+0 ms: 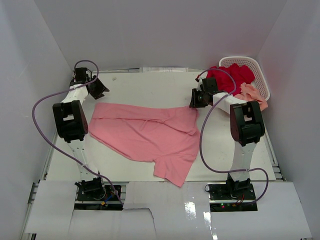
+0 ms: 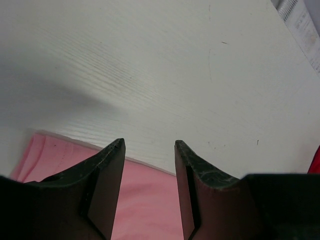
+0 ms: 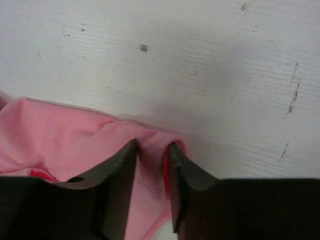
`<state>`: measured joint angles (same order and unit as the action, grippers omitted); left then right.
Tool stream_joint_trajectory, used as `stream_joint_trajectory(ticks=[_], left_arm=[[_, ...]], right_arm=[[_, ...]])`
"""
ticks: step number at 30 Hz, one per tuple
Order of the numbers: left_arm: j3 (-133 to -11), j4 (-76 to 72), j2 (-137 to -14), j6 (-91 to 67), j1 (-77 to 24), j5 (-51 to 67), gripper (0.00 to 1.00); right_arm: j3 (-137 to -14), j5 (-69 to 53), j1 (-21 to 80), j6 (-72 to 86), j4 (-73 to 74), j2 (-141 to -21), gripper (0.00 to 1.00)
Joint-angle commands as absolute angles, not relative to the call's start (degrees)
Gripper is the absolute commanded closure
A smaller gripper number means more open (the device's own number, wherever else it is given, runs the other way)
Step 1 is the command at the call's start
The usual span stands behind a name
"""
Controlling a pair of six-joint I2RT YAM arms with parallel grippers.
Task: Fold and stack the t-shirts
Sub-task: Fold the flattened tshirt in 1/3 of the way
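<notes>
Closest to the lens: dark fingertips of the right gripper (image 3: 152, 145), narrowed to a slit and pinching a raised fold at a corner of the pink t-shirt (image 3: 60, 145). In the left wrist view, left gripper (image 2: 149, 142) half open, holding nothing, above the white table (image 2: 150, 60) just past the shirt's edge. Only from overhead: pink shirt spread between both arms; deep red t-shirt (image 1: 232, 77) in the white basket (image 1: 260, 70) at far right, peach t-shirt (image 1: 252, 95) spilling over its near side.

Red tee (image 1: 241, 75) partly behind R arm (image 1: 244, 125)
</notes>
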<state>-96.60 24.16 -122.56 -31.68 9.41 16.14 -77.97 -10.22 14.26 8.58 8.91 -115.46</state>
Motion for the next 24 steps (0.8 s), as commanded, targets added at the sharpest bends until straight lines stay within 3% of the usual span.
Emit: stream_joint_trajectory(ticks=[1,2,5,10,15,24], left_arm=[[-96.0,26.9,-118.3,-31.6,9.6,13.3,0.45],[-95.8,27.4,-118.0,-31.7,9.7,12.5,0.45],[-94.7,28.8,-117.5,-32.7,10.4,12.5,0.45],[-91.7,28.7,-117.3,-35.7,12.6,15.5,0.47],[-90.6,28.7,-117.3,-37.1,13.9,16.0,0.57],[-93.0,29.7,-121.1,-37.4,14.2,14.8,0.57]], right_arm=[[-77.7,-11.6,14.2,9.0,7.6,-115.5,0.69],[-77.7,-11.6,14.2,9.0,7.7,-115.7,0.82],[-78.0,-11.5,14.1,9.1,7.6,-116.7,0.92],[-77.9,-12.0,13.9,9.1,7.2,-117.1,0.92],[-77.6,-12.7,13.8,9.1,6.9,-116.8,0.92],[-76.7,-13.4,13.6,9.1,6.2,-116.3,0.92]])
